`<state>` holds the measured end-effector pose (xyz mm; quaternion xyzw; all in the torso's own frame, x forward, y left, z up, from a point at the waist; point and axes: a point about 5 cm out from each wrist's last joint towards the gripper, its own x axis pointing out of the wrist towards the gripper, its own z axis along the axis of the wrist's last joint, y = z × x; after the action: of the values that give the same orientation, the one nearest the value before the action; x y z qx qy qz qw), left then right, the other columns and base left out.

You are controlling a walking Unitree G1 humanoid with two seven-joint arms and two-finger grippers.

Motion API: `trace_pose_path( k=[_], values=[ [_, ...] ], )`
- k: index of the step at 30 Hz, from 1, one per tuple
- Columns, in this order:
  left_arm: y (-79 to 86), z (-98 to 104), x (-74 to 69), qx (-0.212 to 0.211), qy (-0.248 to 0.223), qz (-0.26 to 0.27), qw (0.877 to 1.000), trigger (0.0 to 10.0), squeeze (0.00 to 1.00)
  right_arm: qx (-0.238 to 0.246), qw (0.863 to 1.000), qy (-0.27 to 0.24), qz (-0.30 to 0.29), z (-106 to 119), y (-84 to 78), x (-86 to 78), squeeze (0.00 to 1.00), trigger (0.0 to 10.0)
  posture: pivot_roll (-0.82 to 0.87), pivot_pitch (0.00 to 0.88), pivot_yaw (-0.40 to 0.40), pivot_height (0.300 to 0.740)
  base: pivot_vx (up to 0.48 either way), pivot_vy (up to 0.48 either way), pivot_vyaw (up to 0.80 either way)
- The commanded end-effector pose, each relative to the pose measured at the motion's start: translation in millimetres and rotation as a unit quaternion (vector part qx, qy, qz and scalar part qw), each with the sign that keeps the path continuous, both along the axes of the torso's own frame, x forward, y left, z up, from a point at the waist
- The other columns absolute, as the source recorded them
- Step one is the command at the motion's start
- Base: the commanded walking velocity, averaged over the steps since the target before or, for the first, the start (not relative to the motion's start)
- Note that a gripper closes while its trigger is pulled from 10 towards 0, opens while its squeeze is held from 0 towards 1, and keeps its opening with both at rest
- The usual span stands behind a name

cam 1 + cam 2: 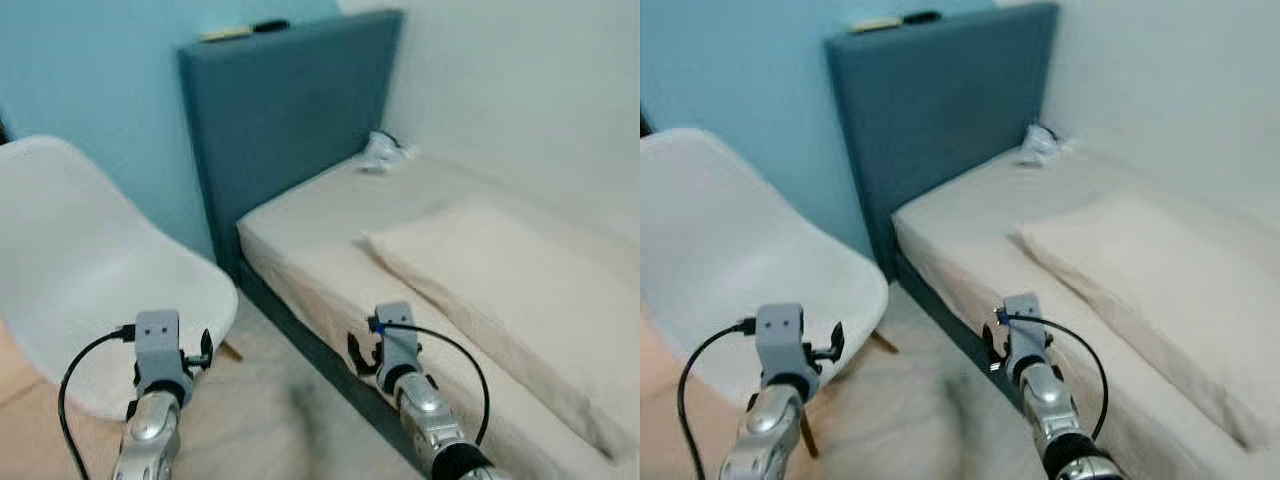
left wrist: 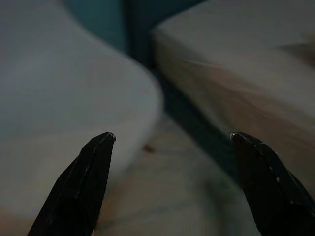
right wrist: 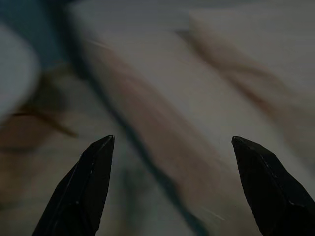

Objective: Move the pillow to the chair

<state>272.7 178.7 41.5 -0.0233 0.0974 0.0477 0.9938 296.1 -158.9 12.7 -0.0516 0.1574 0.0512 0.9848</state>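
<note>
Floor [image 1: 290,420] gap – chair [image 1: 90,270], bed [image 1: 300,250] (pillow [image 1: 510,290] atop)

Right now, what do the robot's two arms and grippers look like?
Both arms are silver metal tubes ending in a grey boxy wrist block. A black cable loops from each block back along its arm. The left gripper and the right gripper each have two long black fingers tapering to points. No markings are legible.

Head stereo pair looks down at chair [image 1: 90,270] and bed [image 1: 330,240]; both dim, seemingly blurred wrist views face the gap between them.
</note>
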Motion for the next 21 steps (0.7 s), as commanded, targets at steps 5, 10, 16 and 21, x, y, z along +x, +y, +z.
trace_pose_path(
  k=[5, 10, 16, 21],
  values=[
    [-8.8, -4, 5.9, 0.001, 0.006, -0.034, 0.999, 10.0, 0.0, 0.001, 1.0, -0.012, -0.026, 0, -12.2, -4.8, 0.0, 10.0, 0.03, 0.062, -0.005, 0.74, 0.0, 0.0, -0.8],
    [-11.6, -7, 9.5, -0.011, 0.011, -0.025, 1.0, 10.0, 0.0, -0.002, 0.999, -0.017, -0.029, 2, -14.5, -5.7, 0.0, 10.0, 0.02, 0.062, -0.004, 0.74, 0.0, 0.0, -0.8],
    [-12.4, -14, 6.7, 0.018, 0.025, -0.027, 0.999, 10.0, 0.0, -0.003, 0.999, -0.023, -0.026, 6, -13.0, -1.8, 0.0, 10.0, 0.02, 0.065, -0.017, 0.74, 0.0, 0.0, -0.8],
    [-14.5, -15, 6.0, 0.01, 0.02, -0.029, 0.999, 10.0, 0.0, -0.004, 0.999, -0.027, -0.019, 8, -11.1, -0.4, 0.0, 10.0, 0.02, 0.068, -0.028, 0.74, 0.0, 0.0, -0.8]
  ],
)
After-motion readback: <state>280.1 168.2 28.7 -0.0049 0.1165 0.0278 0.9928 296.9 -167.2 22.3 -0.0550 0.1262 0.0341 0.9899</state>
